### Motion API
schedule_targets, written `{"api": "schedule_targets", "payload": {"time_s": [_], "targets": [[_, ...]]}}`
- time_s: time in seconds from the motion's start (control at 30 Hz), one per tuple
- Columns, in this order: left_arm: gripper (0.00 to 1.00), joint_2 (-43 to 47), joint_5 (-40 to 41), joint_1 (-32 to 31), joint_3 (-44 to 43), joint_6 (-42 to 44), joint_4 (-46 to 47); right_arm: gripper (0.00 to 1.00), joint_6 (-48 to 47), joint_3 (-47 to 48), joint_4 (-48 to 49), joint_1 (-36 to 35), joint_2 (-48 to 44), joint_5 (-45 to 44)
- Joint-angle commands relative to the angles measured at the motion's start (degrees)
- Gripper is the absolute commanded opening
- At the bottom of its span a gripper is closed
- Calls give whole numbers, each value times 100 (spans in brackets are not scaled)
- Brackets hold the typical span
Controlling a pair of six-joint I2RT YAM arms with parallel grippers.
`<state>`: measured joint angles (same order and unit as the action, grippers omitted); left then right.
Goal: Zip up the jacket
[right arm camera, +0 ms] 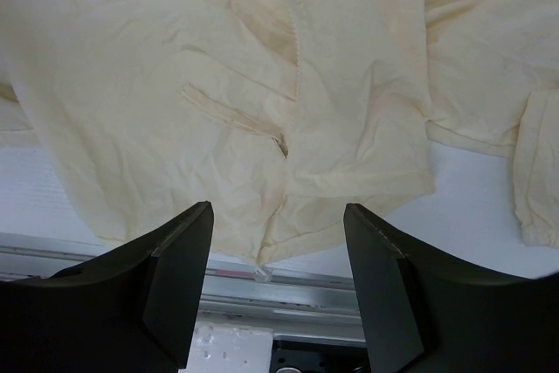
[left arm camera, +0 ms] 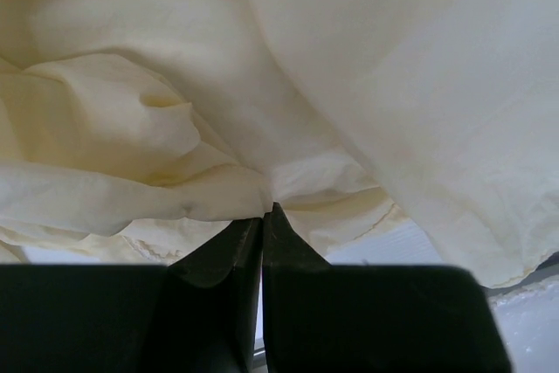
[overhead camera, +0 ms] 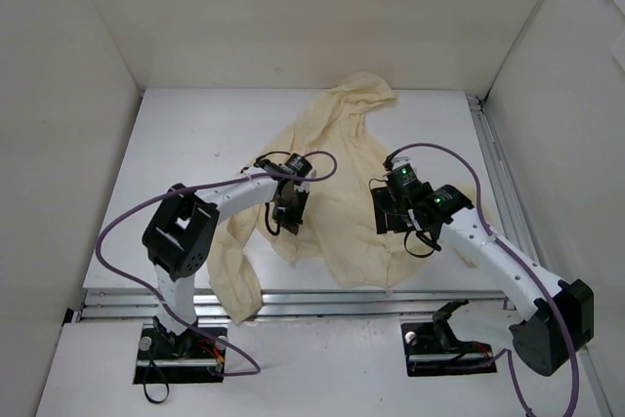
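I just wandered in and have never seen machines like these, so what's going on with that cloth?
Two robot arms are working on a pale cream jacket that lies crumpled on a white table; the aim is to zip it up. The left gripper is shut, pinching a fold of the fabric. The right gripper is open and hovers above the jacket's bottom hem, holding nothing. The front does not look zipped yet.
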<state>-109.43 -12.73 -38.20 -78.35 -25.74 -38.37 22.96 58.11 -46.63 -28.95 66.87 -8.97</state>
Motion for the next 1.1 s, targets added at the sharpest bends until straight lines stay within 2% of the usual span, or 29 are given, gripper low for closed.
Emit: {"api": "schedule_targets", "payload": {"time_s": [0.0,0.23,0.33,0.4,0.83,1.07], "targets": [[0,571,-264,31,-32,77,119,59,147,-54,102,-58,150,-236],[0,1405,-511,260,118,95,137,59,191,-89,93,3,809,-342],[0,1547,-634,313,162,78,181,55,209,-98,93,12,1055,-386],[0,1591,-687,313,179,42,207,52,244,-106,93,30,1126,-368],[0,1899,-1056,313,443,-45,488,49,429,-256,84,65,1741,-368],[0,2004,-1126,313,592,-54,524,40,472,-265,146,91,2049,-535]]}}
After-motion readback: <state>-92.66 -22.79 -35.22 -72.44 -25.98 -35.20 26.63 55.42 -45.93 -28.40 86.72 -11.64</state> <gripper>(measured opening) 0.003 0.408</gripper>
